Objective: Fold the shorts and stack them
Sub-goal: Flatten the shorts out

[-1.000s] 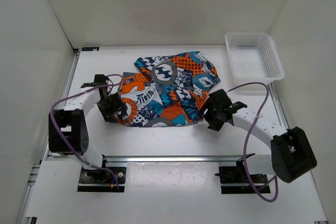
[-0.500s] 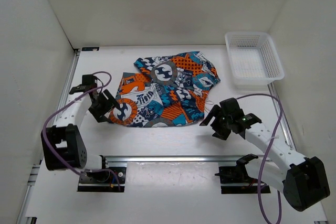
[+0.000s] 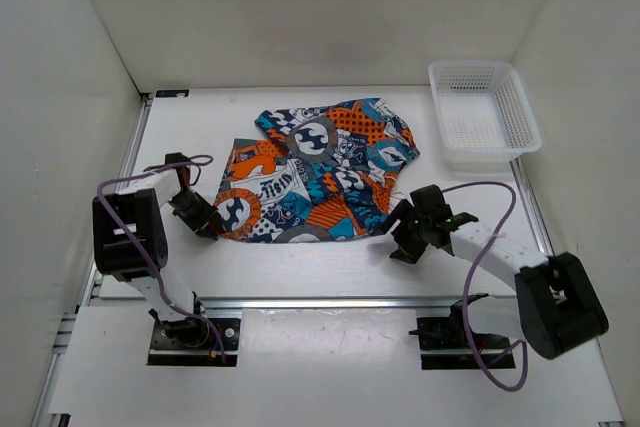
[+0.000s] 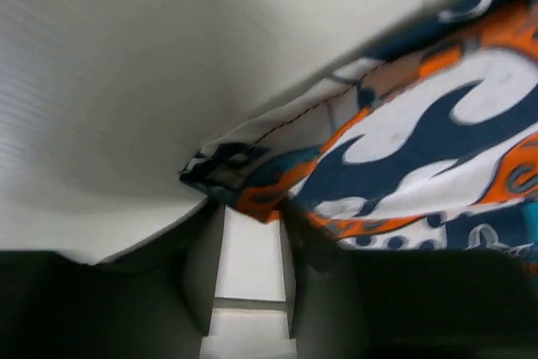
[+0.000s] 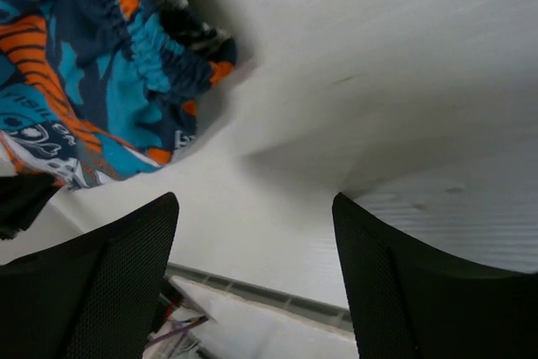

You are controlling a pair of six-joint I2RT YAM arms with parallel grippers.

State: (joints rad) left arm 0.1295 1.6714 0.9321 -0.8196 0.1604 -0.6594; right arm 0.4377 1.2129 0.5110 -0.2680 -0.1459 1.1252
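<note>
The shorts [image 3: 320, 172], in a busy orange, blue, teal and white print, lie spread flat on the white table. My left gripper [image 3: 205, 225] sits low at their near left corner. In the left wrist view its jaws stand narrow, and the corner of the shorts [image 4: 252, 195] is pinched at my left gripper [image 4: 252, 209] tips. My right gripper [image 3: 400, 232] hovers just off the near right edge. In the right wrist view my right gripper [image 5: 255, 203] is wide open over bare table. The gathered hem of the shorts [image 5: 92, 81] lies beyond its left finger.
A white mesh basket [image 3: 522, 112] stands at the back right corner. White walls close the table on three sides. A metal rail [image 3: 330, 302] with the arm bases runs along the near edge. Purple cables loop from both arms.
The left gripper slid to the shorts' near left corner and its jaws closed there. The right arm swung out toward the front, then back to the near right edge, still open.
</note>
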